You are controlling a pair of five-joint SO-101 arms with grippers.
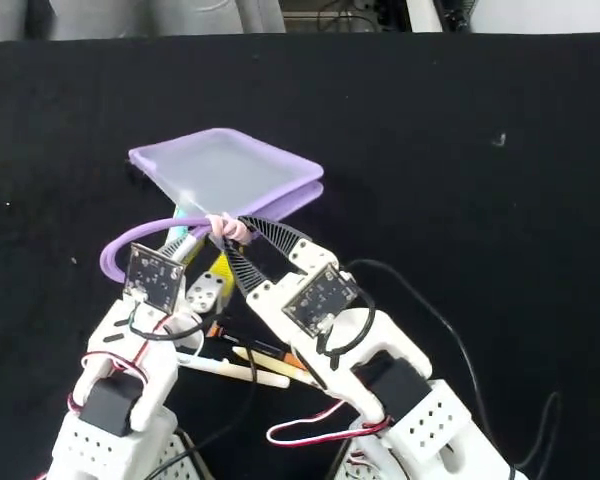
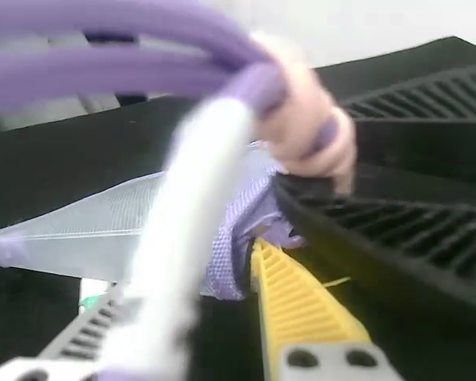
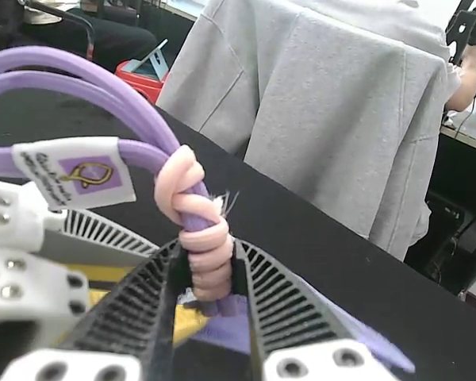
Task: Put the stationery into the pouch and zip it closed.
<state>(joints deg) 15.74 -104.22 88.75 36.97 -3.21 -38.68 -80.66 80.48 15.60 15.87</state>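
Right gripper (image 3: 209,258): black ribbed jaws pinch pink-and-purple knotted cord pull (image 3: 192,198). Left gripper (image 1: 200,258) sits at near edge of pouch; whether it grips, cannot tell. Flat translucent purple zip pouch (image 1: 225,170) hangs centre-left above black worktop (image 1: 480,250). Likely light and floppy, cord soft and grippy; brace near corner when pulling. White pen and pencils (image 1: 242,372) lie near, under arms.

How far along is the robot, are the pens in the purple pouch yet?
Not far. Done: nothing that shows; the pens lie on the table under the arms. In hand: the right tool pinches the pink knot on the pouch cord; the left tool sits at the pouch's near edge. Left: loading pens, zipping.
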